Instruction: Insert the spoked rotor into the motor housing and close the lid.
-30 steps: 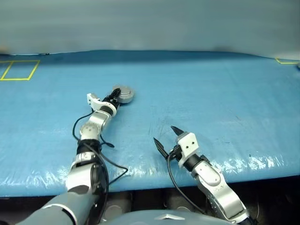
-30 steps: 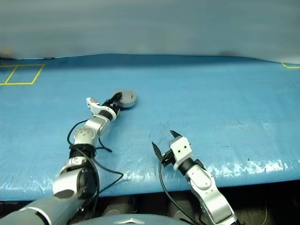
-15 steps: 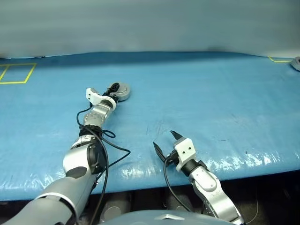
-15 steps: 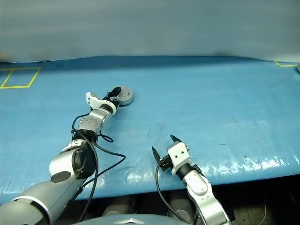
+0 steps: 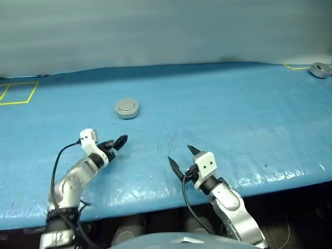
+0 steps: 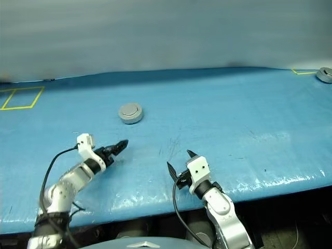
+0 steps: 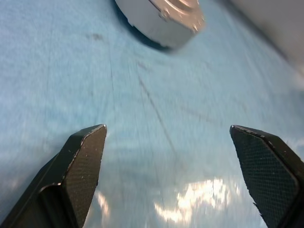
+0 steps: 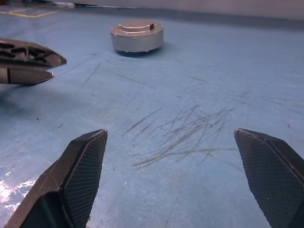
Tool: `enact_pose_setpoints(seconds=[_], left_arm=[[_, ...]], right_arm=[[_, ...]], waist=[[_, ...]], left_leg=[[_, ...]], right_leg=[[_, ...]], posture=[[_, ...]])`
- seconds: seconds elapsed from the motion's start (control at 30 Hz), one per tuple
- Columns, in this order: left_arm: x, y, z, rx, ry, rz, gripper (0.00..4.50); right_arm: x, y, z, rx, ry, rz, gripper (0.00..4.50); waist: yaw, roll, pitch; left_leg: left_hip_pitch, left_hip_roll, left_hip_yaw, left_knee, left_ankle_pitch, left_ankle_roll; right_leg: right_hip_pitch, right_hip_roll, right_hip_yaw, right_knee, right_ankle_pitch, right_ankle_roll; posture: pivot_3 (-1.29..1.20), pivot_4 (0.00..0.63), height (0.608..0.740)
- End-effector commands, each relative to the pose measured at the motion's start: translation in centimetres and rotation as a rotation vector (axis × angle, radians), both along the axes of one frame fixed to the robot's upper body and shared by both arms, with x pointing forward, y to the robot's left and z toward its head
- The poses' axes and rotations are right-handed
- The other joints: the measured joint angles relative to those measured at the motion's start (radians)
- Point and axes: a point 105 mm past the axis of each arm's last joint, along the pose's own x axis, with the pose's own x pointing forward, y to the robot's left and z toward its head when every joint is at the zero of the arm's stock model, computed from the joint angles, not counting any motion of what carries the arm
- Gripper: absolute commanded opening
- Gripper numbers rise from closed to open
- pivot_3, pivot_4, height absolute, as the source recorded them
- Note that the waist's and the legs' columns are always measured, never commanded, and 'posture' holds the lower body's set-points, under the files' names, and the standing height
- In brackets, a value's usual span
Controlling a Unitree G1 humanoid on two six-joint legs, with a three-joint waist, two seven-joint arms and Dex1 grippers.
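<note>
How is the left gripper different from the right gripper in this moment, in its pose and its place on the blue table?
The left gripper is nearer to the closed motor housing; the right gripper hangs further from it, near the table's front edge. The left gripper shows side-on, one finger nearly over the other; the right gripper's fingers spread plainly side by side. Both are open and hold nothing, over the blue table.

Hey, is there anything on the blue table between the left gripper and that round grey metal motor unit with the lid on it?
Nothing visible. The left gripper hangs open, short of the round grey closed motor housing, with only bare, scratched blue table cover between them. The open right gripper sits off to the side, out of that path.
</note>
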Motion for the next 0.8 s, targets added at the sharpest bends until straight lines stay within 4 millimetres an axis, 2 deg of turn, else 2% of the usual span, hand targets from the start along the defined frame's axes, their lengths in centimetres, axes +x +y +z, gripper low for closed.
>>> enact_pose_setpoints(seconds=[0.03, 0.1, 0.23, 0.33, 0.47, 0.8], left_arm=[[-1.3, -1.6, 0.7, 0.202, -0.224, -0.097, 4.48], [-1.7, -2.0, 1.0, 0.264, -0.303, -0.118, 4.48], [-2.4, -2.4, 1.4, 0.313, -0.408, -0.114, 4.48], [-3.4, -3.0, 1.4, 0.337, -0.464, -0.175, 4.48], [-4.0, -2.8, 1.0, 0.331, -0.471, -0.164, 4.48], [-4.0, -2.7, 0.7, 0.330, -0.468, -0.186, 4.48]], right_arm=[[0.3, 0.5, 0.9, 0.027, -0.027, 0.045, 4.50], [0.3, 0.6, 0.8, 0.017, -0.029, 0.062, 4.50], [0.4, 0.5, 0.8, 0.016, -0.031, 0.074, 4.50], [0.5, 0.3, 0.7, 0.001, -0.029, 0.078, 4.50], [0.5, 0.1, 0.5, -0.006, -0.024, 0.074, 4.50], [0.3, 0.2, 0.2, -0.014, -0.022, 0.079, 4.50]], waist=[[0.009, -0.001, 0.001], [0.014, -0.003, 0.003], [0.020, -0.008, 0.005], [0.018, -0.008, 0.006], [0.018, -0.009, 0.009], [0.014, -0.009, 0.011]], left_leg=[[-0.001, 0.000, 0.000, 0.000, 0.000, 0.000], [-0.004, 0.000, 0.001, 0.000, 0.000, 0.000], [-0.018, 0.000, 0.001, 0.002, 0.003, 0.005], [-0.020, 0.000, 0.001, 0.001, 0.001, 0.006], [-0.020, 0.000, 0.002, 0.001, -0.001, 0.008], [-0.020, 0.000, 0.001, 0.002, -0.001, 0.008]], right_leg=[[-0.002, 0.000, 0.000, 0.000, 0.000, 0.000], [-0.002, 0.000, 0.002, 0.000, 0.000, 0.000], [-0.015, 0.000, -0.003, 0.000, 0.001, 0.000], [-0.018, 0.000, -0.003, 0.000, 0.001, 0.000], [-0.018, 0.000, -0.004, -0.001, 0.001, 0.001], [-0.017, 0.001, -0.006, 0.000, 0.000, 0.002]], posture=[[0.00, 0.150, 0.740], [0.00, 0.150, 0.740], [0.00, 0.150, 0.740], [0.00, 0.150, 0.740], [0.00, 0.150, 0.740], [0.00, 0.150, 0.740]])
